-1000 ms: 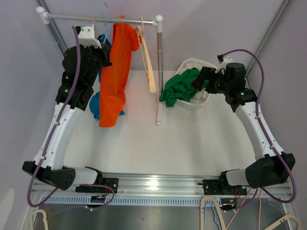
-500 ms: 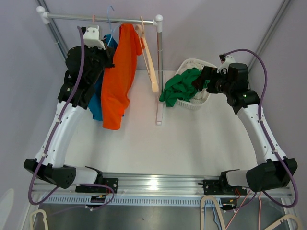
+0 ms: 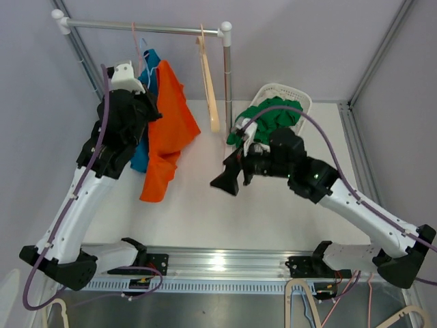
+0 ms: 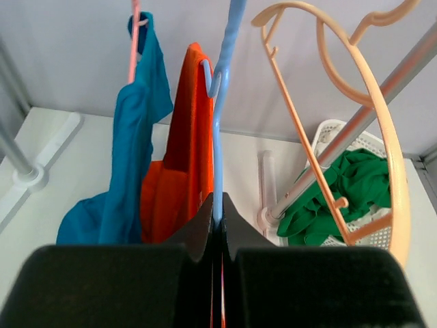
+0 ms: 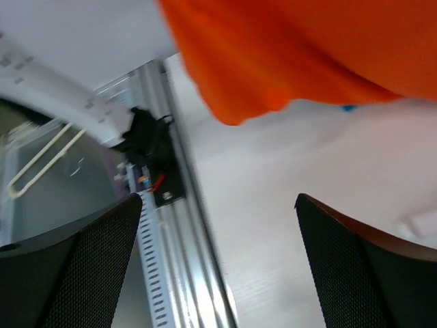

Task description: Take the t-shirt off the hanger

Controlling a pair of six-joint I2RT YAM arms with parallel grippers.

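Observation:
An orange t-shirt (image 3: 167, 130) hangs from a blue hanger (image 4: 220, 116). My left gripper (image 4: 218, 205) is shut on the hanger's thin blue shoulder, well below the hook. In the top view the left gripper (image 3: 149, 102) sits below the rack rail (image 3: 171, 29), with the shirt draped to its right. My right gripper (image 3: 225, 183) is open over the middle of the table, pointing left at the shirt's lower part. In the right wrist view the orange t-shirt (image 5: 307, 48) fills the top, and nothing is between the spread fingers (image 5: 68, 266).
A teal garment (image 3: 141, 154) hangs on a pink hanger (image 4: 134, 41) left of the orange shirt. An empty peach hanger (image 3: 208, 82) hangs by the rack post (image 3: 227, 82). A white basket (image 3: 302, 104) with green clothing (image 3: 270, 116) stands at the back right.
The right arm swung from the basket to the middle of the table, towards the orange shirt, still open. The left arm shifted with the hanger, and the shirt swung out to the right.

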